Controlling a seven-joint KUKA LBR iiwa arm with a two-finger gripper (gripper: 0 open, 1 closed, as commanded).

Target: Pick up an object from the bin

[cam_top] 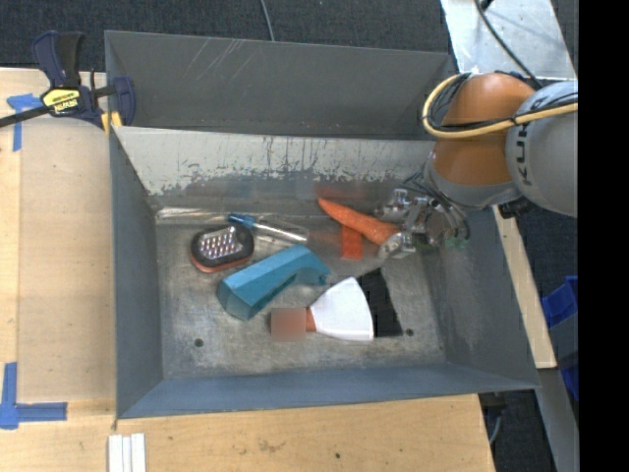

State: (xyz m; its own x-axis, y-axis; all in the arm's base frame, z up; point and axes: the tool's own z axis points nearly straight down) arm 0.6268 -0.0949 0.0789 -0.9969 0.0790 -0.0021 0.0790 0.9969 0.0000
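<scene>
Grey metal bin (138, 293), sloped walls, flat floor. The arm comes in over the right rim, and its orange cover (482, 136) sits above and right of the carrot.

The gripper (408, 232) is low in the bin, at the carrot's right, thick end, touching it or just beside it. Cannot tell whether it is released or clenched, and nothing is clearly seen in its grasp.

The orange carrot (356, 220) lies tilted on the floor near the back wall, thin tip pointing up-left.

- Blue wedge-shaped block (267, 279): below-left of the carrot, near it.
- White fan-shaped piece (344, 313): straight below the carrot, apart from it.
- Black strip (379, 301): below the carrot, touching the white piece's right edge.
- Dark oval thing with an orange rim (218, 247): well left of the carrot.
- Blue-handled tool with a silver shaft (263, 226): left of the carrot, shaft pointing toward it.
- Brown block (288, 324): below-left of the carrot, against the white piece's left side.
- Small orange block (351, 246): touching the carrot's underside.

Bare floor lies right of the carrot past the gripper to the right wall, and also far below-left of it, along the front and left walls.
</scene>
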